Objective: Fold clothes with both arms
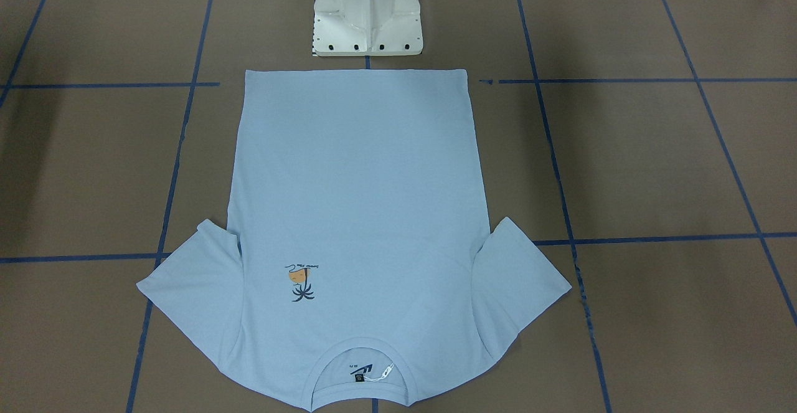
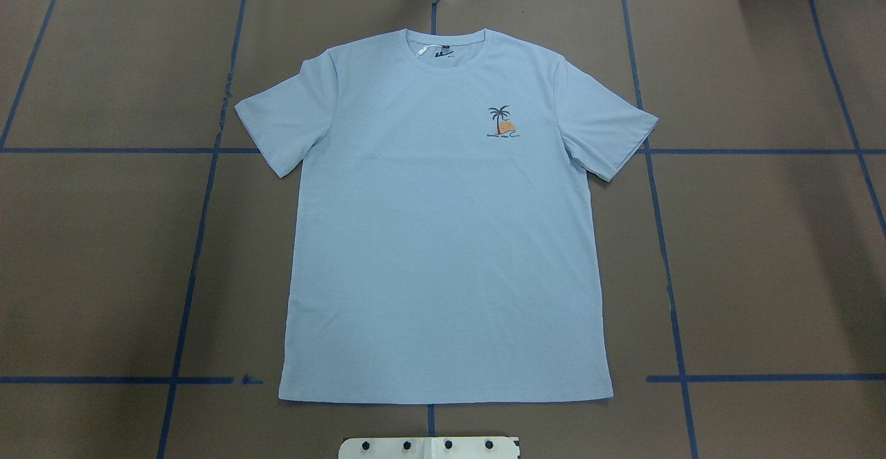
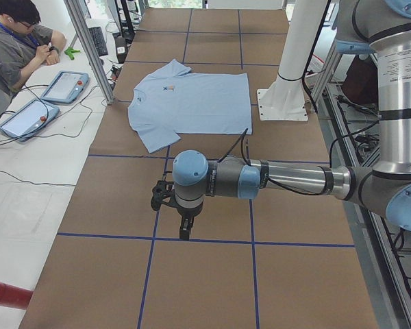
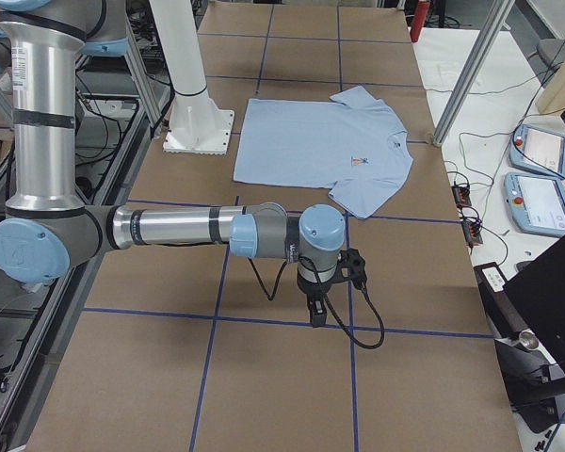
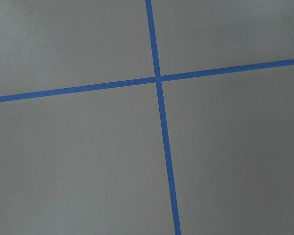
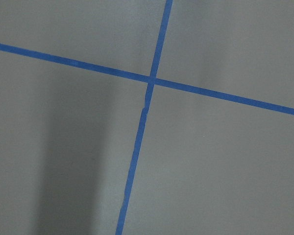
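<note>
No fold made yet, it all lies ahead. The light blue T-shirt point(image 2: 443, 237) lies flat, print up, sleeves spread, well apart from the left gripper point(image 3: 183, 233) and right gripper point(image 4: 317, 318). Wide or narrow? Cannot tell for either. The lettering on the palm print point(image 2: 501, 124) and neck label point(image 2: 443, 52) is too small to read.

One T-shirt point(image 2: 443, 237), two arms point(image 3: 288, 179) point(image 4: 169, 228)

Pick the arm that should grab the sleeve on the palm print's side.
Right, likely. The palm print lies on the right half of the T-shirt, and the right arm hangs over the table well out beyond that sleeve; the left arm is out beyond the opposite sleeve.
</note>
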Robot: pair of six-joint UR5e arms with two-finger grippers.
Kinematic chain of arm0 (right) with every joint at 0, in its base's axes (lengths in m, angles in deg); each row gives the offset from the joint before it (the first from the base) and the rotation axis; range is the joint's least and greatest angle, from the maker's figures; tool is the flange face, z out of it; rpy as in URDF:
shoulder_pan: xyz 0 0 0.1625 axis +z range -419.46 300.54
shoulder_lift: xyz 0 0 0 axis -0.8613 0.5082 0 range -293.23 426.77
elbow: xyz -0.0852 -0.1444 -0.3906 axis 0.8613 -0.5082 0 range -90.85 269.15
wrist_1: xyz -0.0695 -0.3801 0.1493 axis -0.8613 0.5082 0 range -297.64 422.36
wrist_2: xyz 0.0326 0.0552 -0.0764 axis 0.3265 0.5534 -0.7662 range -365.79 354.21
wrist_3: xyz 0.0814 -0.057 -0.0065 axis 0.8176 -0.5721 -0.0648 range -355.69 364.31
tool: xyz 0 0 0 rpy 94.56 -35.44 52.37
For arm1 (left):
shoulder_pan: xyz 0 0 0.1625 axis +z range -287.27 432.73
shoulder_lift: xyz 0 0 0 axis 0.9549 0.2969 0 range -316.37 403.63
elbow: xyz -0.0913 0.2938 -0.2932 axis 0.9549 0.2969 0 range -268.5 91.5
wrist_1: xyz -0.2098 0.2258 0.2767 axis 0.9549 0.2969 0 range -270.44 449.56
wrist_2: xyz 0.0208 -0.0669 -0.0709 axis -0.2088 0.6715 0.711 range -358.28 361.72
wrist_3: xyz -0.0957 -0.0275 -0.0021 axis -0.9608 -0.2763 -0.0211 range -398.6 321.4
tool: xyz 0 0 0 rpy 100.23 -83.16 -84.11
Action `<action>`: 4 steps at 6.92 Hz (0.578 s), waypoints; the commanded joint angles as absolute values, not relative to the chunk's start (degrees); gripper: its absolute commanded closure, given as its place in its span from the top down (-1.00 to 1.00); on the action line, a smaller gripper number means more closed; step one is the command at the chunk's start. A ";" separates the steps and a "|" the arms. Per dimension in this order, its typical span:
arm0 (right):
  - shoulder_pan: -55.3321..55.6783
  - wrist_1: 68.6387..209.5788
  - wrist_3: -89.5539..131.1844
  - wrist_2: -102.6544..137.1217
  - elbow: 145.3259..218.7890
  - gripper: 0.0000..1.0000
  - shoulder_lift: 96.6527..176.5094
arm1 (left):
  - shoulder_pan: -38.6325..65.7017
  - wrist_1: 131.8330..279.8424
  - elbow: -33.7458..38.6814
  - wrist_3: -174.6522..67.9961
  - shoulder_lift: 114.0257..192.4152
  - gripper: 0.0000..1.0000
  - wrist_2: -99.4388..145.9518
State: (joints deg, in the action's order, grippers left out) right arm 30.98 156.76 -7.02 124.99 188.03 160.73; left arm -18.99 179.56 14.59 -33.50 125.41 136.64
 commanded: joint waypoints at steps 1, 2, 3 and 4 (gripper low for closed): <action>30.98 156.76 -6.94 125.08 188.11 1.00 160.73 | -19.03 179.56 14.59 -33.67 125.45 1.00 136.90; 30.98 156.67 -6.94 125.08 188.46 1.00 160.64 | -18.94 179.56 14.68 -33.50 125.45 1.00 136.90; 30.46 156.76 -6.94 125.08 189.08 1.00 160.64 | -18.85 179.65 14.51 -33.33 125.63 1.00 136.64; 29.50 156.58 -6.59 124.91 189.17 1.00 160.21 | -18.85 181.65 14.59 -33.32 125.45 1.00 136.55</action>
State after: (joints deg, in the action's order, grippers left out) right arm 30.39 156.70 -6.86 125.04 188.87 160.54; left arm -18.89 180.08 14.58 -33.39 125.53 136.69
